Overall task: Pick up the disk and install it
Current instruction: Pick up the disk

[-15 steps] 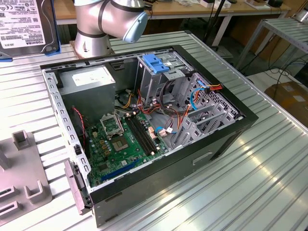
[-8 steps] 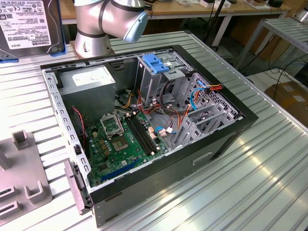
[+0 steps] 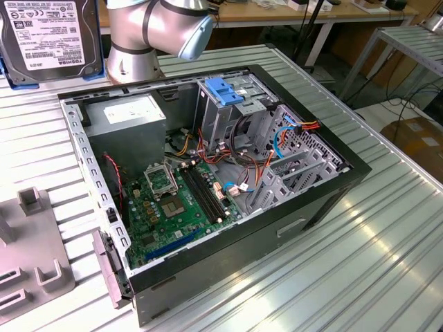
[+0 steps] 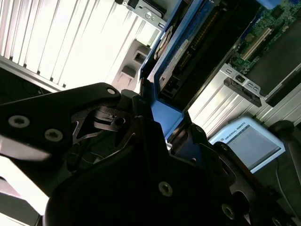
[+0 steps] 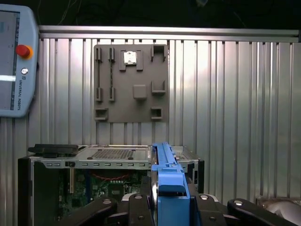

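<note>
High at the exterior view's left, the disk hangs label outward, well apart from the open computer case on the counter. Holding it by its blue rail probably leaves the body free to slide into the drive cage. In the first wrist view the end effector is pinched onto that rail from both sides.

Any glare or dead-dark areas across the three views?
Exterior view: bright sheen on the ribbed table, case interior evenly lit. Second wrist view: table ribs blown out white, gripper holding the disk nearly black. First wrist view: even light on the table, dark band beyond its edge.
</note>
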Tool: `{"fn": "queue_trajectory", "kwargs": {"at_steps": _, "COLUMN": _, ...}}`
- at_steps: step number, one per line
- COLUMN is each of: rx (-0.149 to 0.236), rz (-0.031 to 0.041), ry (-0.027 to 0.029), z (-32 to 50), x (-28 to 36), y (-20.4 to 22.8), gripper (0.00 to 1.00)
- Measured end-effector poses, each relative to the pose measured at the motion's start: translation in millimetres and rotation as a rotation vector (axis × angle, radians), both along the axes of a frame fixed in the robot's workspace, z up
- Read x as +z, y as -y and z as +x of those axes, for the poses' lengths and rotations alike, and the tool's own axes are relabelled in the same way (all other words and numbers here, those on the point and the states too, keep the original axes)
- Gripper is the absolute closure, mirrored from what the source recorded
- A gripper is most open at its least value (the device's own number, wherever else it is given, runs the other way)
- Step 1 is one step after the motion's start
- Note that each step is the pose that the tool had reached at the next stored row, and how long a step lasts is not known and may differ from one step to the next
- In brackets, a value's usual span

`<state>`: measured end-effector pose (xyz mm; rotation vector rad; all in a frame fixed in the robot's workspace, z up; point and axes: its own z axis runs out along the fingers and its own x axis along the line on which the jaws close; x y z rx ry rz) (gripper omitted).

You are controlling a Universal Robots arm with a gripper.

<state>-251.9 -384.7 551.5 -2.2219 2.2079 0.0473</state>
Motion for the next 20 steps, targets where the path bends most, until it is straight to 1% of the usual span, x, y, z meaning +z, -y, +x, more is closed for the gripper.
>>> {"fn": "queue_trajectory", "kwargs": {"at_steps": 10, "rx": -0.001, "rz": -0.0001, "ry": 0.0, "z": 16.7, "x": -0.4, "y": 0.3, "gripper": 0.63}}
{"fn": "queue_trajectory", "kwargs": {"at_steps": 12, "rx": -0.001, "rz": -0.0002, "ry": 0.0, "z": 21.9, "x": -0.5, "y": 0.3, "gripper": 0.63}}
{"fn": "queue_trajectory", "kwargs": {"at_steps": 16, "rx": -0.002, "rz": -0.0002, "ry": 0.0, "z": 27.9, "x": -0.6, "y": 0.5, "gripper": 0.63}}
{"fn": "queue_trajectory", "kwargs": {"at_steps": 18, "rx": -0.002, "rz": -0.0003, "ry": 0.0, "z": 34.5, "x": -0.7, "y": 0.5, "gripper": 0.63}}
{"fn": "queue_trajectory", "kwargs": {"at_steps": 19, "rx": -0.002, "rz": -0.0003, "ry": 0.0, "z": 36.2, "x": -0.8, "y": 0.5, "gripper": 0.63}}
{"fn": "queue_trajectory", "kwargs": {"at_steps": 20, "rx": -0.003, "rz": -0.0004, "ry": 0.0, "z": 43.8, "x": -0.9, "y": 0.6, "gripper": 0.63}}
